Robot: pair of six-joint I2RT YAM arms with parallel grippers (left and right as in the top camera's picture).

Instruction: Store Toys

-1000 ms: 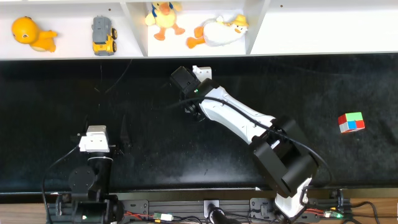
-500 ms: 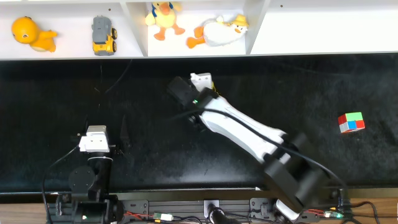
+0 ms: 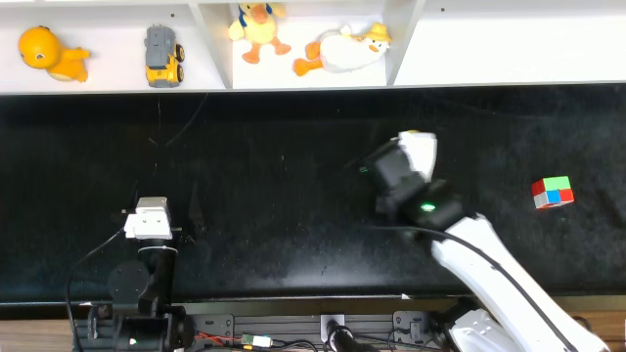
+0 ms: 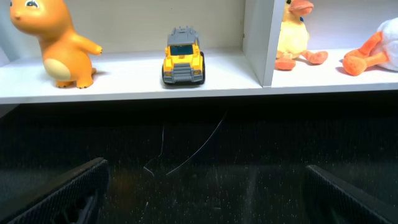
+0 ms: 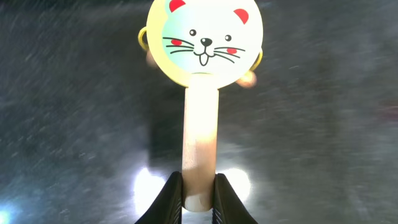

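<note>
My right gripper (image 5: 198, 199) is shut on the wooden handle of a cat-faced rattle drum (image 5: 205, 37), a pale green disc with a yellow rim and small beads at its sides. It hangs over the black table mat. From above, the right gripper (image 3: 411, 161) is right of the table's middle, short of the white shelf (image 3: 489, 59). My left gripper (image 4: 205, 173) is open with nothing between its fingers. It sits low at the front left (image 3: 149, 220) and faces the shelf.
On the shelf stand an orange figure (image 3: 51, 51), a yellow toy truck (image 3: 163, 54), a yellow duck plush (image 3: 259, 29) and a white duck plush (image 3: 342, 49). A coloured cube (image 3: 553, 193) lies on the mat at the right.
The right arm has swung from below the shelf's middle to the right and a little toward the front, carrying the rattle. The left arm has not moved.
</note>
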